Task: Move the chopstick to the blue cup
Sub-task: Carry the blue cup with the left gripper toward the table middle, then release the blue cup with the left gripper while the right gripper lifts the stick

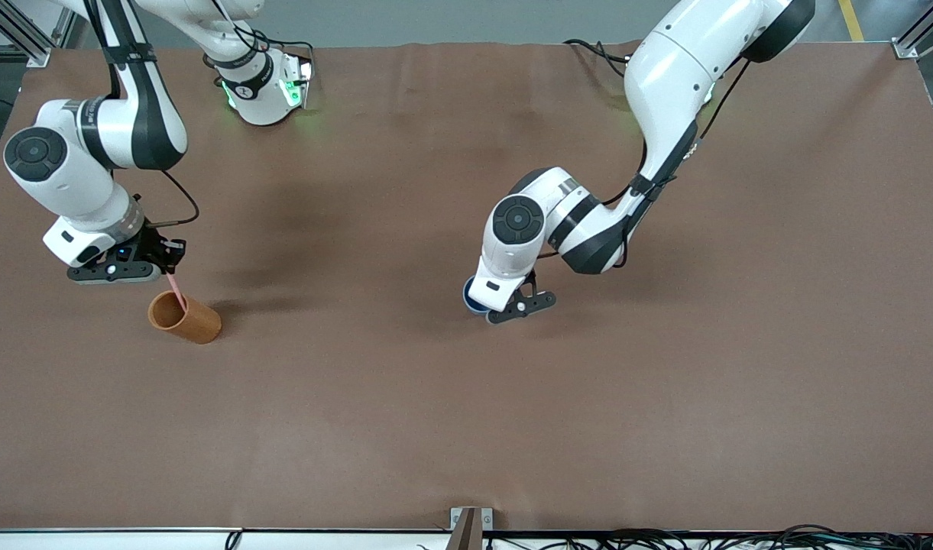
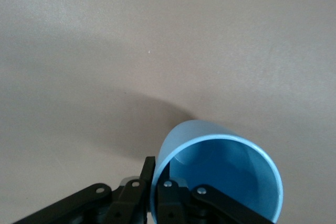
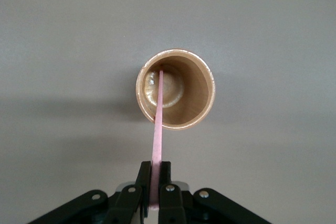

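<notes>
The pink chopstick (image 3: 157,129) is pinched between the jaws of my right gripper (image 3: 155,169), which is shut on its upper end. Its lower end reaches inside the orange-brown cup (image 3: 202,98). In the front view this cup (image 1: 185,317) stands toward the right arm's end of the table, with the chopstick (image 1: 177,292) rising from it into my right gripper (image 1: 172,267). My left gripper (image 2: 156,174) is shut on the rim wall of the blue cup (image 2: 220,177), one finger inside and one outside. From the front, the blue cup (image 1: 468,295) is mostly hidden under my left gripper (image 1: 512,305).
The brown table surface (image 1: 466,420) spreads wide around both cups. A small metal bracket (image 1: 470,523) sits at the table edge nearest the front camera, with cables along that edge.
</notes>
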Robot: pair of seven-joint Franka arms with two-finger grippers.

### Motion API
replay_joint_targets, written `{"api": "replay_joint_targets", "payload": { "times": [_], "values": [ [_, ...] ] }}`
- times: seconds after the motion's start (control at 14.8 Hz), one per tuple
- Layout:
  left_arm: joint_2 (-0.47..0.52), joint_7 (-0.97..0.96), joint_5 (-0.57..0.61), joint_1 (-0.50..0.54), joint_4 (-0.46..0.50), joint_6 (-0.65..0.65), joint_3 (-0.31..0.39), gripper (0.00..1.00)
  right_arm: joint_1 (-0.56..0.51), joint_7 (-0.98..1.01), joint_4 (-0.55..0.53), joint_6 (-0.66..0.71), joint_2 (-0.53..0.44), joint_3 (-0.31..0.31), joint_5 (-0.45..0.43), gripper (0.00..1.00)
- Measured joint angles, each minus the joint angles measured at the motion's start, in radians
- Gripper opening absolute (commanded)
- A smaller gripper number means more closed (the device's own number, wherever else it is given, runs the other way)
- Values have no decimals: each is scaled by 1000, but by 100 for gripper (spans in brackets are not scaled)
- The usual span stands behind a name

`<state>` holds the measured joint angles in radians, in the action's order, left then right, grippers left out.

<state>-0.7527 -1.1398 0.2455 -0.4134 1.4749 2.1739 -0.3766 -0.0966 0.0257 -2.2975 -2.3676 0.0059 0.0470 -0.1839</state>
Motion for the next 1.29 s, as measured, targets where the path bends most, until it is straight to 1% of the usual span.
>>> {"api": "replay_joint_targets", "payload": {
  "times": [0.07, 0.14, 0.2, 0.41, 0.54, 0.68, 0.81, 0.95, 1.02, 1.15, 1.29],
  "values": [
    [-1, 0, 0, 0, 2, 0, 0, 60, 0, 0, 4, 1, 0, 0, 0, 2],
    [-2, 0, 0, 1, 2, 1, 1, 90, 0, 0, 16, 14, 0, 0, 0, 2],
    [-2, 0, 1, 2, 2, 1, 1, 100, 0, 0, 42, 52, -1, 0, 0, 2],
    [1, 0, 1, 7, 1, 0, 1, 100, 0, 1, 177, 249, -6, 1, 0, 2],
    [31, 14, 6, 28, -4, -29, 0, 100, 3, 1, 288, 399, -10, 7, 0, 2],
    [111, 102, 6, 74, -12, -111, -1, 100, 20, 1, 410, 568, -12, 11, 1, 2],
    [220, 212, 4, 128, -14, -230, 0, 100, 47, 0, 529, 727, -10, 13, 2, 2],
    [325, 356, -40, 188, -11, -313, 11, 100, 59, 0, 639, 864, 3, 15, 20, 2],
    [370, 437, -73, 208, -9, -341, 38, 100, 60, 0, 684, 916, 12, 15, 34, 2],
    [442, 617, -150, 224, -5, -386, 136, 100, 60, -2, 745, 986, 29, 14, 64, 2],
    [500, 791, -194, 232, -5, -434, 227, 100, 72, -60, 772, 1003, 41, 15, 128, 2]
  ]
}}
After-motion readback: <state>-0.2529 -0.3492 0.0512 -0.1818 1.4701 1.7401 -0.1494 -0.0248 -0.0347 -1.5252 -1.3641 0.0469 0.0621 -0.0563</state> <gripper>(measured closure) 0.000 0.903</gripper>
